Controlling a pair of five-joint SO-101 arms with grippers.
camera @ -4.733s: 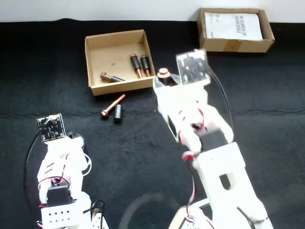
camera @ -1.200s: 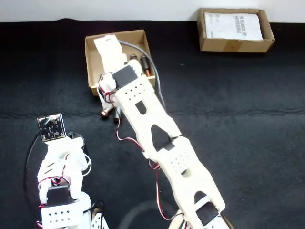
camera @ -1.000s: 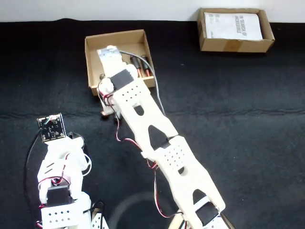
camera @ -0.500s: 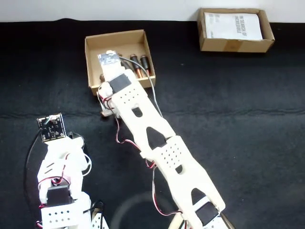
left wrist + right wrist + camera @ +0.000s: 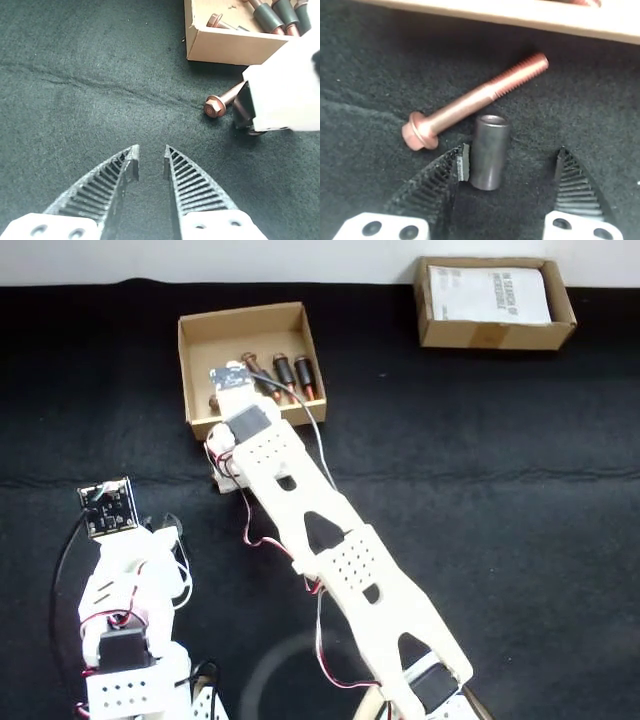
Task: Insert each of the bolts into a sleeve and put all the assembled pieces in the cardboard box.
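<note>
Black felt (image 5: 520,490) covers the table, with a strip of pale wall along the far edge. On it the open cardboard box (image 5: 250,318) holds three assembled pieces (image 5: 281,373) lying side by side, copper bolts in dark sleeves. A further bolt head (image 5: 213,401) shows near the box's front wall, beside the arm. A second cardboard box (image 5: 495,335) with a printed sheet (image 5: 490,295) in it stands well apart at the far right.

The right arm (image 5: 330,550) stretches across the table to the felt just in front of the cardboard box. Its right gripper (image 5: 512,155) is spread wide and has hold of nothing. The loose sleeve (image 5: 489,152) lies on the felt between the jaws, close against one fingertip (image 5: 462,159) and well clear of the other. Whether it touches that tip cannot be told. The loose bolt (image 5: 470,105) lies slantwise just beside the sleeve's open end, its threaded tip toward the box wall and its flanged head away from it.

The left arm (image 5: 125,580) sits at the near left. Its left gripper (image 5: 150,162) hangs over bare felt, the fingers a narrow gap apart with nothing between them, well apart from the bolt.
</note>
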